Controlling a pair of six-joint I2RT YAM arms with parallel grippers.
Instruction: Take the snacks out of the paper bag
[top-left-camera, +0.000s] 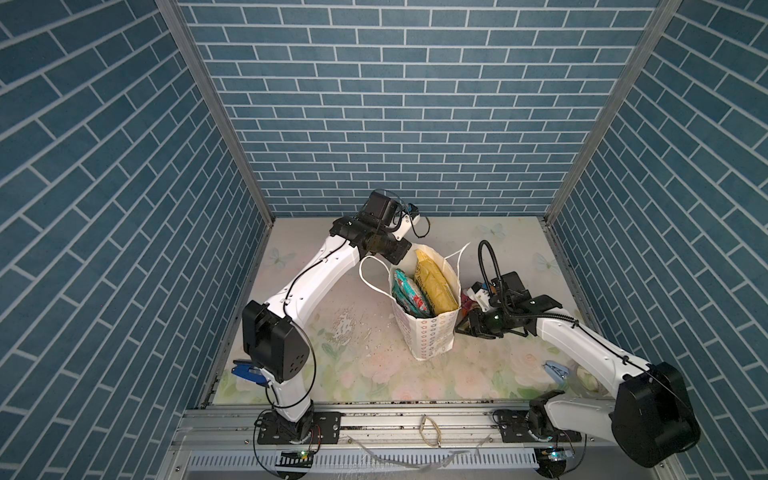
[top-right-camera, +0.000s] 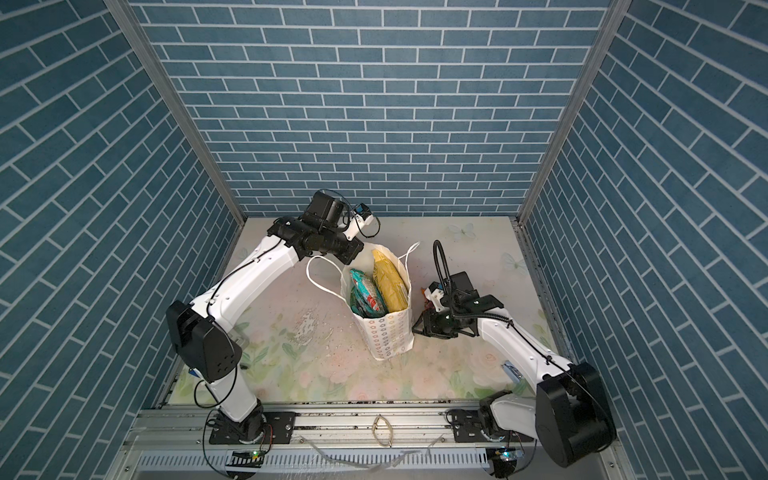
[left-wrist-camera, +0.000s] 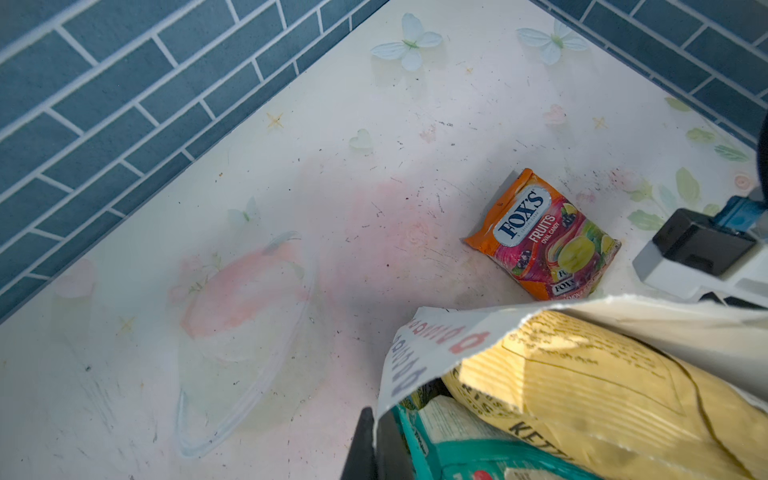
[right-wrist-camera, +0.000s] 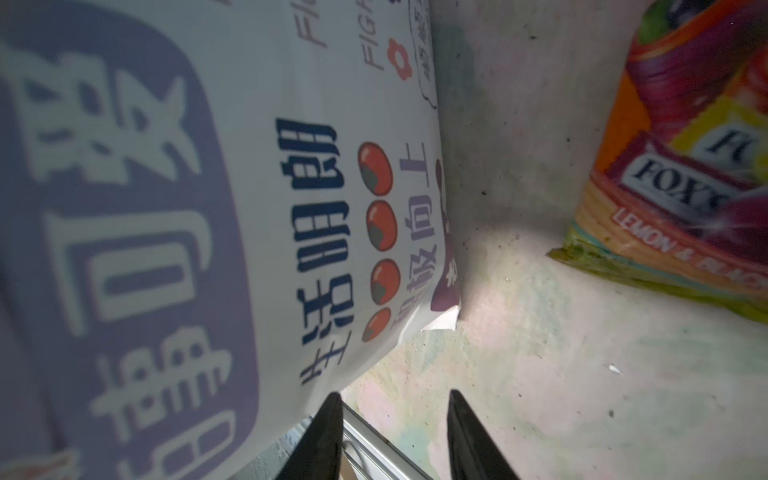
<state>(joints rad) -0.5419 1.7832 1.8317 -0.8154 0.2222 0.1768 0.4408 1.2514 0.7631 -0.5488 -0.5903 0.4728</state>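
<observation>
Left gripper (left-wrist-camera: 376, 419) is clamped on the bag (top-left-camera: 432, 336) rim at 11 o'clock, right gripper (right-wrist-camera: 395, 397) sits jaws apart at 3 o'clock; I fear a hard pull tearing paper or tipping the chips (top-left-camera: 434, 282) and pouches (top-left-camera: 409, 293) inside.

Orange-pink glossy candy pouch (left-wrist-camera: 544, 237), beyond the left gripper (left-wrist-camera: 374, 415): "FOX'S", "FRUITS", "OVAL CANDY"; smaller "FOX'S" near its lower edge. Same pouch ahead of the right gripper (right-wrist-camera: 394, 395): "LEMON &", remainder cut off.
Yellow ribbed chips bag (left-wrist-camera: 602, 395), just beside the left gripper: "KETT", remainder hidden.
White paper gift bag (right-wrist-camera: 249, 208), wall alongside the right gripper: dark-blue "生活明朗", purple "向上", "FIG" cut off; large white characters on purple, unread.
</observation>
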